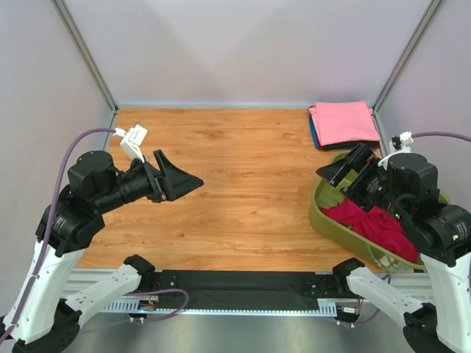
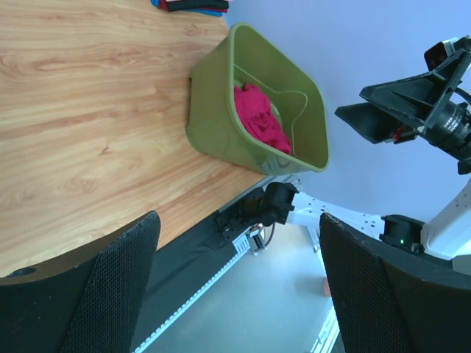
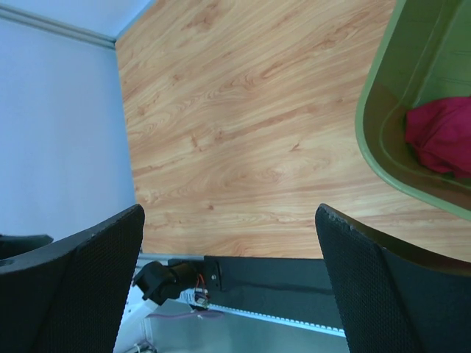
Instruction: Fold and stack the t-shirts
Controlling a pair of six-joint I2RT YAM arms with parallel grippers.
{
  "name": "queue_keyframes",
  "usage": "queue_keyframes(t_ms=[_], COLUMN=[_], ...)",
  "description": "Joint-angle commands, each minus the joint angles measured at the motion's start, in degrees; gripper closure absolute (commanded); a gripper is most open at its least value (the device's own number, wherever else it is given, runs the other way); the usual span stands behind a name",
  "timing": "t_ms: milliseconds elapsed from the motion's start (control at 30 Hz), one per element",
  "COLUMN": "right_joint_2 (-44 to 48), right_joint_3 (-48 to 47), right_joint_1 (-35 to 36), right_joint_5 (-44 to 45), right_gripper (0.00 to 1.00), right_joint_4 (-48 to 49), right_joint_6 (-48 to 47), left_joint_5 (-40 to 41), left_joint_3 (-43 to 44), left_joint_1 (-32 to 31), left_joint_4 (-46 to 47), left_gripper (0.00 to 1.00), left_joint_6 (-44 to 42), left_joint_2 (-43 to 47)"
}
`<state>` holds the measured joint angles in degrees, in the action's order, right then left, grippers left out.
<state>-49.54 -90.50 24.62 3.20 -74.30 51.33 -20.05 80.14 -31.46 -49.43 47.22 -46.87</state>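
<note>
A crumpled crimson-red t-shirt (image 1: 372, 223) lies in the olive-green basket (image 1: 321, 209) at the right front; it also shows in the left wrist view (image 2: 259, 119) and the right wrist view (image 3: 444, 136). A stack of folded t-shirts, pink on top (image 1: 343, 122) over blue and black edges, sits at the back right corner. My left gripper (image 1: 185, 179) is open and empty, raised over the left of the table. My right gripper (image 1: 337, 170) is open and empty, raised at the basket's back-left rim.
The wooden tabletop (image 1: 243, 184) is bounded by grey walls and metal frame posts. The basket (image 2: 243, 110) stands near the table's front edge. A black strip and the arm bases (image 1: 243, 283) run along the near edge.
</note>
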Motion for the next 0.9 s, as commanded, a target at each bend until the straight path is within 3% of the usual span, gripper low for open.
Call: queue_keyframes(t_ms=[0, 200, 333, 400, 467, 567, 700, 867], right_joint_2=[0.76, 0.94, -4.75, -8.27, -12.76, -16.64, -20.06, -24.72], right_joint_3=[-0.21, -0.29, -3.88, -7.14, -7.5, -4.35, 4.87, 16.39], right_joint_1=[0.25, 0.34, 0.16, -1.75, -5.44, -20.6, -33.8, -42.89], right_joint_5=[5.84, 22.0, 33.07, 37.31, 35.4, 28.39, 20.19, 18.32], right_gripper=[0.0, 0.0, 0.04, 0.0, 0.0, 0.01, 0.04, 0.07], right_joint_4=[1.0, -3.11, -5.84, -7.52, -6.47, -4.46, -2.77, -1.21], right_joint_6=[1.75, 2.37, 3.16, 0.19, -3.59, -5.63, -3.62, -0.71], left_joint_5=[0.01, 0.01, 0.72, 1.77, 0.99, 0.02, 1.15, 3.09], left_joint_3=[-0.33, 0.19, 2.12, 3.0, 3.97, 4.06, 3.8, 3.1], left_joint_1=[0.17, 0.17, 0.17, 0.17, 0.17, 0.17, 0.17, 0.17], left_joint_4=[1.88, 0.57, -3.03, -5.23, -7.43, -9.02, -10.24, -11.83], left_gripper=[0.05, 0.05, 0.06, 0.06, 0.06, 0.07, 0.07, 0.07], left_joint_6=[-0.99, -1.25, -2.4, -2.57, -2.84, -3.1, -3.97, -4.59], left_joint_2=[0.38, 0.29, -0.5, -1.03, -1.73, -1.38, -0.33, -0.06])
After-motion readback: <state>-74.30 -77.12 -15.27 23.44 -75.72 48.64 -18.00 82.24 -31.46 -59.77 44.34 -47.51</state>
